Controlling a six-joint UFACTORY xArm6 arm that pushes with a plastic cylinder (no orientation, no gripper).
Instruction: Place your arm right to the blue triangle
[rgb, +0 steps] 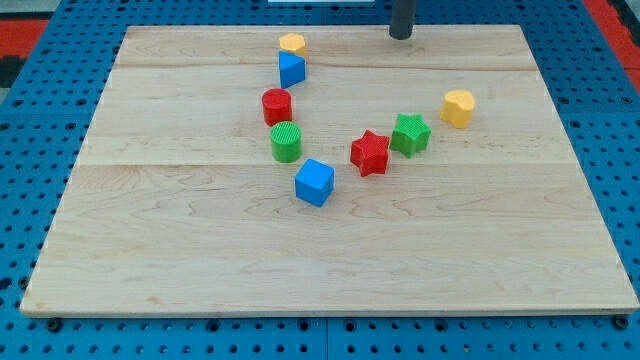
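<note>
The blue triangle (291, 69) sits near the view's top, left of centre, touching a yellow hexagon (292, 43) just above it. My tip (401, 36) stands at the board's top edge, well to the right of the blue triangle and slightly above its level, touching no block.
Below the triangle lie a red cylinder (277, 105), a green cylinder (286, 142) and a blue cube (314, 182). To the right are a red star (370, 152), a green star (410, 133) and a yellow block (458, 107). The wooden board (150, 250) lies on a blue pegboard.
</note>
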